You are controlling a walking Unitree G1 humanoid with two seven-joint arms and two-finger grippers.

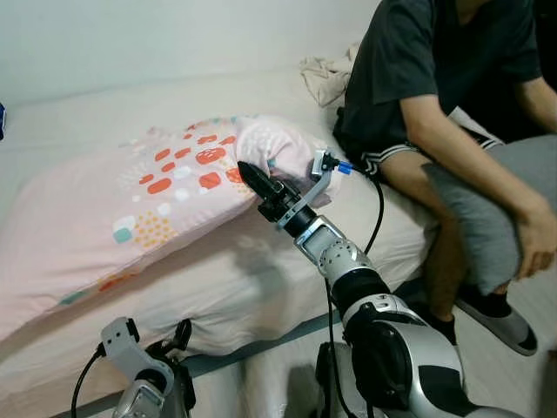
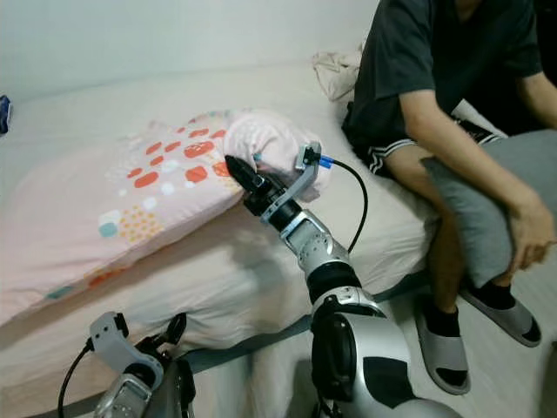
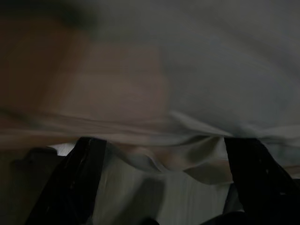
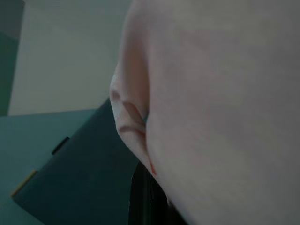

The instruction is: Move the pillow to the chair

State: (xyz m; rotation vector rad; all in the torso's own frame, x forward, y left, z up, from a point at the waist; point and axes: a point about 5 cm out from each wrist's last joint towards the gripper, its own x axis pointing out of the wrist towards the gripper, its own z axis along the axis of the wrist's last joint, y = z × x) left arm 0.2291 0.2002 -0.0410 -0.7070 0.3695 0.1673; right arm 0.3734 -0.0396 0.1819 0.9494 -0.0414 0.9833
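The right gripper point(image 1: 252, 178) is clamped on the pale pink, red-spotted fabric pillow point(image 1: 130, 209) on the white bed point(image 1: 261, 287), while the left wrist view shows the left gripper's point(image 3: 161, 187) fingers apart below the mattress edge.

The pillow point(image 1: 130, 218) is showing soft matt cloth, pale pink with printed red and orange dots, wrinkling at its far right corner. The bed point(image 1: 261, 287) is wearing a smooth white sheet, creasing near the edge. The right arm point(image 1: 383, 348) is gleaming in glossy silver metal, its gripper point(image 1: 252, 178) looking matt black plastic.
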